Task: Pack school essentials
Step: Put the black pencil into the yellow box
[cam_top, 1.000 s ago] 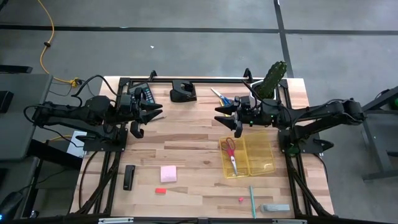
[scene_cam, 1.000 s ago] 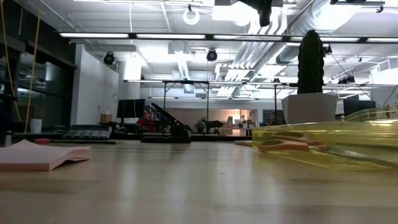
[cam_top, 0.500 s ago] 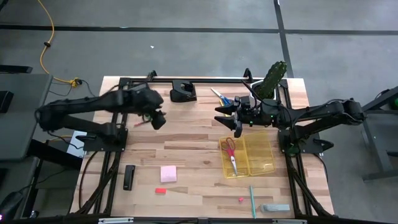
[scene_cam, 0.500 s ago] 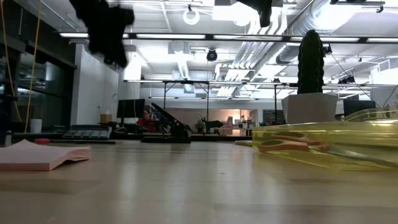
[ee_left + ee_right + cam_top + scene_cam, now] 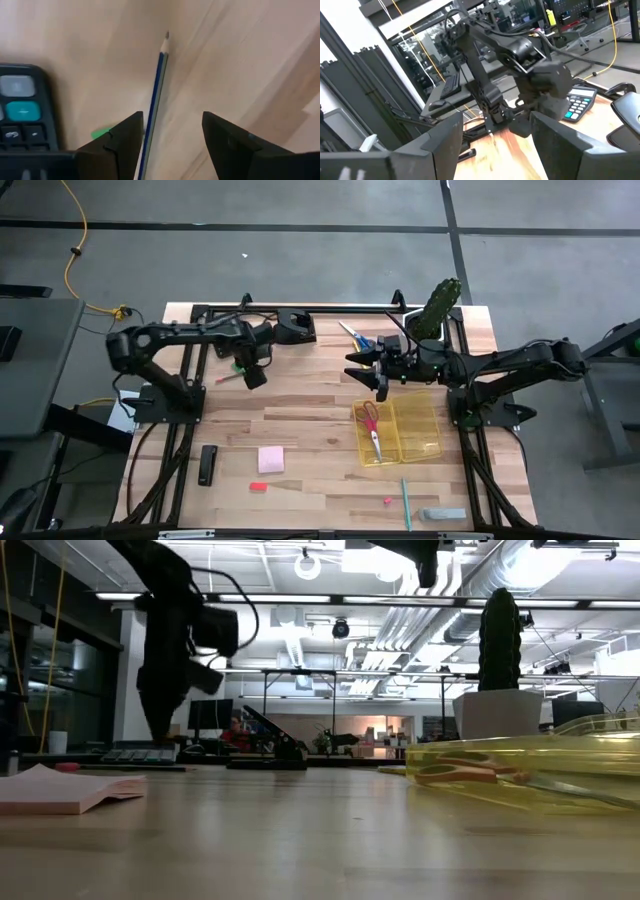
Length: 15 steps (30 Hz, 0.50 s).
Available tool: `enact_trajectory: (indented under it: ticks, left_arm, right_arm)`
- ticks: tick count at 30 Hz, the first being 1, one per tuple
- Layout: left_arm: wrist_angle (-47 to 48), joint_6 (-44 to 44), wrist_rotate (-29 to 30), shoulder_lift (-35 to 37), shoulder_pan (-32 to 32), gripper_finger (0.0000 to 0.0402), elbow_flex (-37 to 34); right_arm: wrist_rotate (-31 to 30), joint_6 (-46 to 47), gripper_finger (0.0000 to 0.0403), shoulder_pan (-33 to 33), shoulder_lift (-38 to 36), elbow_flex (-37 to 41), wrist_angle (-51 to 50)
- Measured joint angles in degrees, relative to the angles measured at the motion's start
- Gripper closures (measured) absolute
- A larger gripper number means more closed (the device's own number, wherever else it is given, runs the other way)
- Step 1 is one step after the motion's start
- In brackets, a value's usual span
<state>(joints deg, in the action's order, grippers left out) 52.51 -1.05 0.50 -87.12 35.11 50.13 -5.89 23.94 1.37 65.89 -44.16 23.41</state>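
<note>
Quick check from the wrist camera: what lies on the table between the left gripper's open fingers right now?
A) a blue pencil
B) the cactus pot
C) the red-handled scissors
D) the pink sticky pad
A. The left wrist view shows the left gripper open over the bare wood with a blue pencil running between its fingers, a calculator beside it; the red-handled scissors lie in the yellow tray.

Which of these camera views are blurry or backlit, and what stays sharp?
Low view: bright ceiling strips backlight the left arm into a silhouette; the near tabletop is soft. Left wrist view: the thin blue pencil is fairly sharp, the close dark fingers blurred. High view: evenly lit, the clear yellow plastic tray crisp.
</note>
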Motion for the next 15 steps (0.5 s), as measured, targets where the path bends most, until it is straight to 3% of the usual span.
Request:
enact_trajectory:
  ticks: [10, 15]
  left_arm:
    - [0.08, -2.23, 0.11, -11.11, 1.95, 0.021, 0.31]
    - [-0.2, -3.69, 0.58, -12.51, 1.97, 0.021, 0.52]
  right_arm:
    - [-0.04, 0.02, 0.0181, 0.0, 0.0, 0.0, -0.12]
    - [-0.04, 0.26, 0.0181, 0.0, 0.0, 0.0, -0.08]
